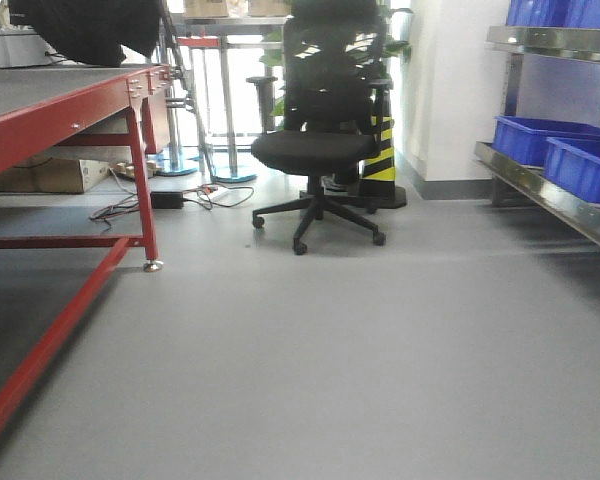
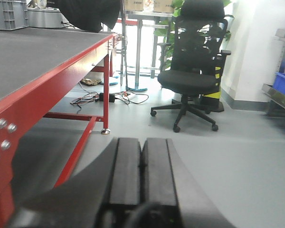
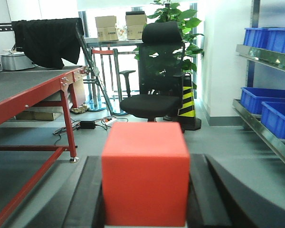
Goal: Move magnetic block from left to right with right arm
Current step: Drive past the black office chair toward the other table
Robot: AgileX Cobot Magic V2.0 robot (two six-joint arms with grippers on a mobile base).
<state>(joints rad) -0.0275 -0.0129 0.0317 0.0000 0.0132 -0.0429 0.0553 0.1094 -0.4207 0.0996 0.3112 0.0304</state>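
While the magnetic block [image 3: 145, 173] sat clamped between the two dark fingers [image 3: 88, 190] of my right gripper [image 3: 145, 164], it filled the lower middle of the right wrist view. It rested on no surface I could see, and what lay under it was hidden. Its faces looked square to the fingers, top edge level, no visible tilt. My left gripper [image 2: 141, 166] had its jaws pressed together with nothing in them, and the red desk [image 2: 61, 76] was off to its left.

Step judged: carry phase, block lifted, placement not yet done. Doing it well called for a firm squeeze, a level wrist and a smooth sweep to the right without jerks, since those smooth faces could slip. I judged it best to lower until the block touched down, release only then, and back straight off so any magnetic pull didn't drag it. The target spot showed in no view.
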